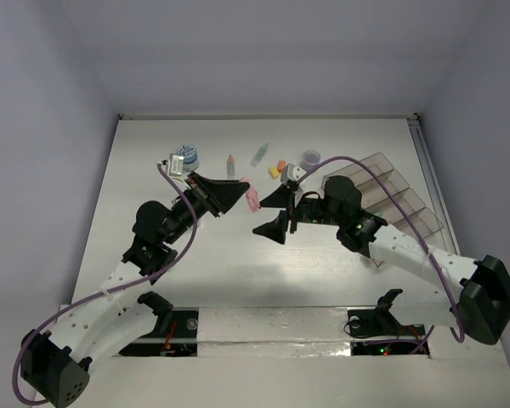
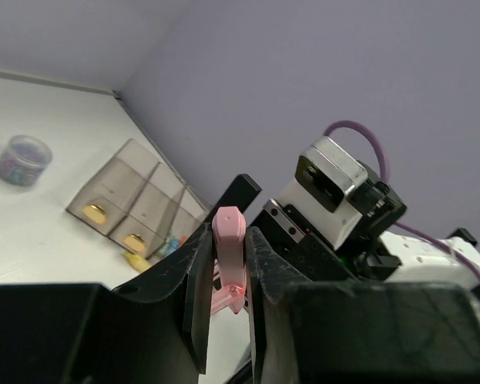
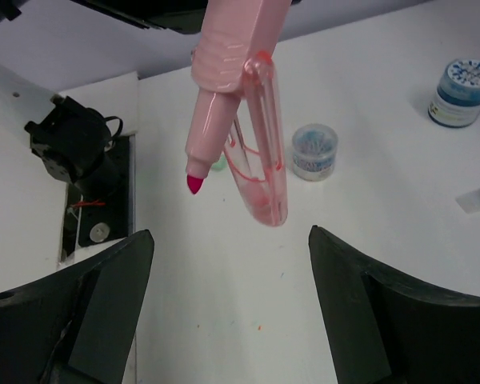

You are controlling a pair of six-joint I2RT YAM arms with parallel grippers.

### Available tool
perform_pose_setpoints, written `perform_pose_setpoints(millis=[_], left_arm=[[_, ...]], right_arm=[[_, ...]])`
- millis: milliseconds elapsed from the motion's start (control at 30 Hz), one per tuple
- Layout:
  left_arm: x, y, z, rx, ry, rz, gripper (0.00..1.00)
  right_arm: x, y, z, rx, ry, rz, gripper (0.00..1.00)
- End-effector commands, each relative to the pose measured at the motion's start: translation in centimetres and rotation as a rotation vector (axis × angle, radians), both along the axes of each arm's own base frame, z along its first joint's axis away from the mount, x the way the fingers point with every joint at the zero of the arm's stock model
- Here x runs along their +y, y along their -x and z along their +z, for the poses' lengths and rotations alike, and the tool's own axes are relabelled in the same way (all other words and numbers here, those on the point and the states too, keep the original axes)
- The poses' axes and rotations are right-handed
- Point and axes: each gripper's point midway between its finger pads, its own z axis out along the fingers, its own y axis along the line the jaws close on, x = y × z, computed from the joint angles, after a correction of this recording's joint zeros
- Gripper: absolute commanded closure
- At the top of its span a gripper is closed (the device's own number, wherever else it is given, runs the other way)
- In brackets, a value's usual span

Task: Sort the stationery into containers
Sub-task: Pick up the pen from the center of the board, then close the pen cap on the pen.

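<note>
left hand [image 2: 229,272]: clamped on pink pen [image 3: 224,88] | right hand [image 3: 230,240]: apart | pen tip toward right hand

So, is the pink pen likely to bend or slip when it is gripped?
Probably stiff: the pen hangs straight from the left end effector without sagging. Its glossy plastic may slip in a loose grip. It is likely light, being small and partly see-through.

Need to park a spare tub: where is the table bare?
Bare: the near table between left arm and right arm; also left of the blue-white tub. Crowded: the far row from that tub to the organiser tray, and the centre, where the left pincer holds a pink pen facing the open right pincer.
</note>
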Motion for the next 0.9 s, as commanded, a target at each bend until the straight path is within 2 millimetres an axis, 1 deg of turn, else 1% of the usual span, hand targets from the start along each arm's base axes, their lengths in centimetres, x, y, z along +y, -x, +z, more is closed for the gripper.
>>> perform_pose_setpoints(millis=[0, 100, 200, 233, 300, 333, 433, 500, 533, 567, 733, 800, 833, 867], left_arm=[[0.0, 2.4, 3.3, -0.066, 0.088, -0.095, 1.00], [0.0, 2.7, 2.9, -0.051, 0.103, -0.109, 1.00], [0.0, 3.1, 2.7, -0.045, 0.122, -0.129, 1.00], [-0.1, 3.2, 2.6, -0.043, 0.123, -0.133, 1.00], [-0.1, 3.3, 2.6, -0.044, 0.121, -0.137, 1.00], [-0.1, 3.2, 2.3, -0.036, 0.117, -0.137, 1.00], [0.0, 3.1, 2.0, -0.032, 0.118, -0.128, 1.00], [0.0, 3.1, 1.9, -0.029, 0.119, -0.127, 1.00], [0.0, 3.1, 1.9, -0.029, 0.119, -0.127, 1.00], [-0.1, 3.0, 1.8, -0.028, 0.118, -0.127, 1.00], [0.1, 3.0, 2.1, -0.038, 0.118, -0.116, 1.00], [0.3, 2.8, 2.2, -0.050, 0.108, -0.098, 1.00], [0.3, 2.7, 2.3, -0.051, 0.101, -0.090, 1.00], [0.4, 2.5, 2.2, -0.049, 0.095, -0.080, 1.00]], right_arm=[[0.7, 0.5, 3.0, -0.091, -0.097, 0.063, 0.16], [0.9, 0.2, 3.1, -0.106, -0.111, 0.053, 0.16], [1.2, 0.4, 3.2, -0.096, -0.124, 0.078, 0.21], [1.2, 0.5, 3.4, -0.096, -0.131, 0.083, 0.26], [1.1, 0.7, 3.7, -0.099, -0.145, 0.089, 0.32], [1.1, 0.9, 3.8, -0.101, -0.149, 0.092, 0.38], [1.0, 1.0, 3.7, -0.093, -0.149, 0.097, 0.46], [1.1, 1.2, 3.5, -0.085, -0.146, 0.109, 0.50], [1.1, 1.3, 3.5, -0.077, -0.145, 0.112, 0.54], [1.1, 1.3, 3.3, -0.072, -0.140, 0.115, 0.56], [1.2, 1.3, 2.6, -0.046, -0.121, 0.120, 0.70], [1.2, 1.5, 2.4, -0.033, -0.115, 0.125, 0.79], [1.2, 1.5, 2.3, -0.017, -0.111, 0.124, 0.88], [1.2, 1.8, 2.1, 0.002, -0.100, 0.134, 0.92]])
